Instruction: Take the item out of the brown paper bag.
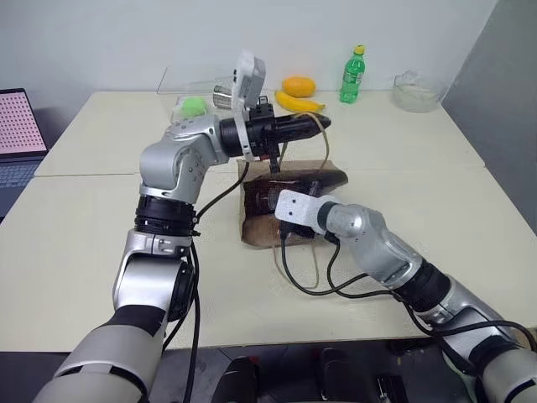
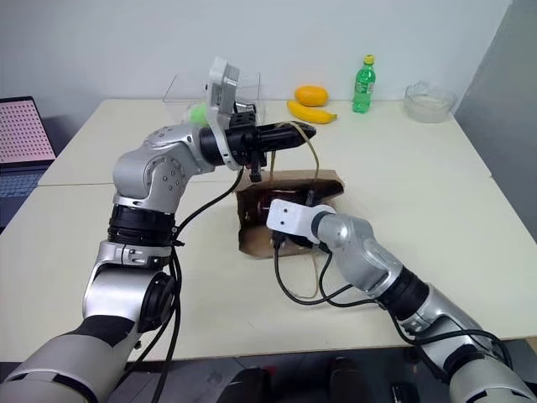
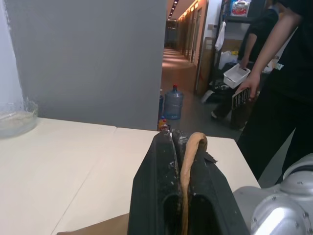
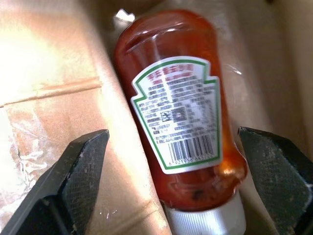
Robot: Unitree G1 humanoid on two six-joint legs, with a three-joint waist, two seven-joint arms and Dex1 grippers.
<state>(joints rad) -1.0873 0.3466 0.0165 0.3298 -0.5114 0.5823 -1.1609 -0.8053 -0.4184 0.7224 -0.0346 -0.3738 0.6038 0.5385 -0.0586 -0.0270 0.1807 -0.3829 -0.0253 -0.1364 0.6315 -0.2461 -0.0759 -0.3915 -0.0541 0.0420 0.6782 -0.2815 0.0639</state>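
The brown paper bag (image 1: 252, 228) lies on the table with its mouth facing me. Above it my left gripper (image 1: 321, 123) is shut on the bag's tan loop handle (image 3: 192, 147) and holds it up. My right gripper (image 4: 173, 134) is open and reaches into the bag's mouth, its white wrist housing (image 1: 299, 210) at the opening. Between its two spread fingers (image 4: 80, 169), untouched by either, lies the item (image 4: 178, 112). It is a dark red sauce bottle with a white cap and a green-edged white label, resting on the bag's inner paper.
At the table's far edge are a green plastic bottle (image 1: 353, 75), a banana (image 1: 299, 102), an orange fruit (image 1: 298, 86) and a glass bowl (image 1: 417, 91). A clear box with a green ball (image 1: 194, 106) stands behind my left arm. A laptop (image 1: 17, 134) is at left. A person (image 3: 274, 73) stands past the table.
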